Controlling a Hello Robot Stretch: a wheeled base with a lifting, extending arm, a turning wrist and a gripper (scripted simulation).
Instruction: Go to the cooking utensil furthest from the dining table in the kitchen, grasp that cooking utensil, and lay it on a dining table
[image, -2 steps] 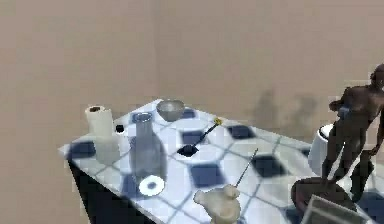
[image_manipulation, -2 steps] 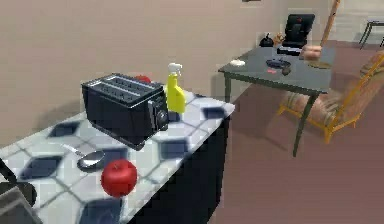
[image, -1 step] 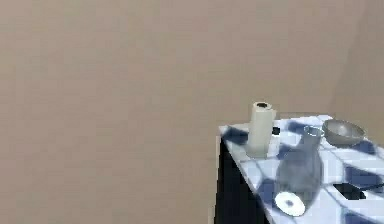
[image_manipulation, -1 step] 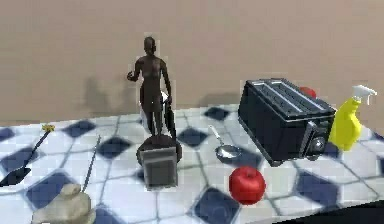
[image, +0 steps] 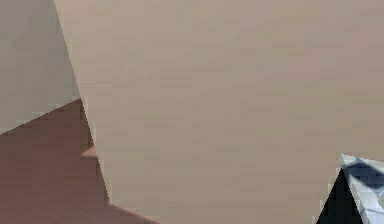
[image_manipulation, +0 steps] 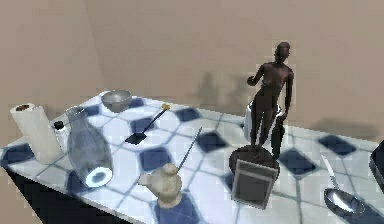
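Spatula (image_manipulation: 150, 122), dark head and dark handle, lies flat on the tiled counter (image_manipulation: 215, 140), between a bowl (image_manipulation: 116, 100) and a thin dark utensil (image_manipulation: 190, 148). You have a glass vase (image_manipulation: 88, 150) and a paper roll (image_manipulation: 35, 130) at the arm side view's left, and a statue (image_manipulation: 268, 95) right of the middle. Ahead you face a wall (image: 220, 90). The gripper's state you cannot tell.

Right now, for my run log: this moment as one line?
ahead: wall | side: tiled counter | on it: spatula, statue, paper towel roll
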